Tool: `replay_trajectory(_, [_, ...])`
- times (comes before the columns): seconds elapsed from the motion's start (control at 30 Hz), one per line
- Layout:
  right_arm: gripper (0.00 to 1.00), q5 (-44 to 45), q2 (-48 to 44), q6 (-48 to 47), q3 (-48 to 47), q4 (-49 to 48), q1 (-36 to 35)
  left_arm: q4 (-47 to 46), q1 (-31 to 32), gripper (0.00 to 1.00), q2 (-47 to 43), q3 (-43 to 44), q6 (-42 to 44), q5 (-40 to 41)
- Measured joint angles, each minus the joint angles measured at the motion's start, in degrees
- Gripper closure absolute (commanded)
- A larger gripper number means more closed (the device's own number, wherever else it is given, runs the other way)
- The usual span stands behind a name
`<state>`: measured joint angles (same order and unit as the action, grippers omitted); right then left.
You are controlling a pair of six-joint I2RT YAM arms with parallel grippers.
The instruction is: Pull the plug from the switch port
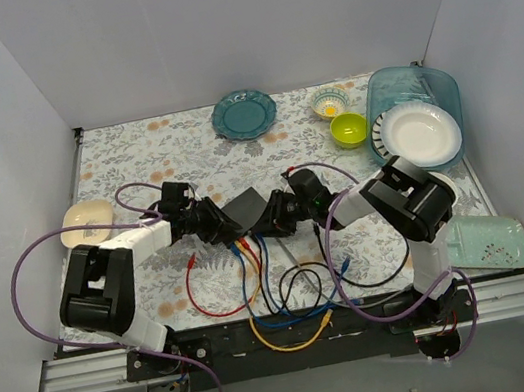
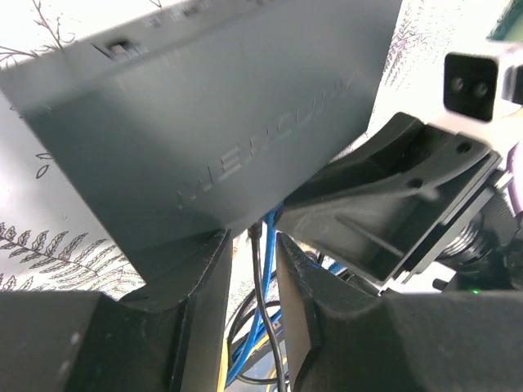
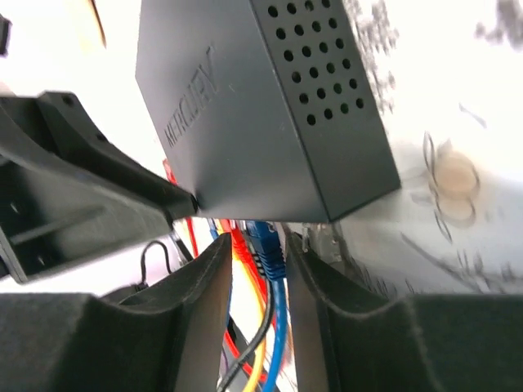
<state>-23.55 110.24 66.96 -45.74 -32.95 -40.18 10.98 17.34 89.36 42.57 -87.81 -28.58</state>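
Observation:
The black switch box [image 1: 247, 207] lies mid-table between both grippers, its ports facing the near edge with red, yellow, blue and black cables hanging out. It fills the top of the left wrist view [image 2: 204, 122] and the right wrist view [image 3: 245, 106]. My right gripper [image 3: 257, 261] has closed in on the blue plug [image 3: 267, 238], with a red plug [image 3: 239, 241] pressed beside it. My left gripper [image 2: 253, 269] stands narrowly open around a thin black cable [image 2: 261, 286] without touching it. The socket openings are hidden under the box's edge.
Loose cables [image 1: 281, 304] loop over the near table. A teal plate [image 1: 244, 115], two small bowls [image 1: 348, 128], a clear bin holding a white plate [image 1: 420, 130], a cream dish [image 1: 87, 222] and a mint tray [image 1: 489, 242] stand around the edges.

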Motion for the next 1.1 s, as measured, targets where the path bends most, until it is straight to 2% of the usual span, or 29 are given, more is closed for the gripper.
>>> replay_trajectory(0.2, [0.53,1.97,1.53,0.57,-3.61,1.68,0.11,-0.02,0.0,0.71,-0.15,-0.2,0.02,-0.07])
replay_trajectory(0.43, [0.57,3.85,1.92,0.59,-4.74,2.51,0.35,1.75,-0.07,0.72,-0.72,-0.81,0.15,0.85])
replay_trajectory(0.7, [0.58,3.89,2.01,0.07,-5.01,3.1,0.57,2.38,-1.55,0.71,-6.16,0.15,-2.36,8.15])
replay_trajectory(0.93, [0.58,3.04,3.43,-2.16,-8.09,5.31,0.85,0.22,-2.01,0.74,0.35,1.86,-3.74,6.88])
replay_trajectory(1.1, [0.64,2.38,4.2,-3.32,-9.68,6.47,0.94,-1.53,-2.01,0.76,2.36,2.67,-3.26,4.46])
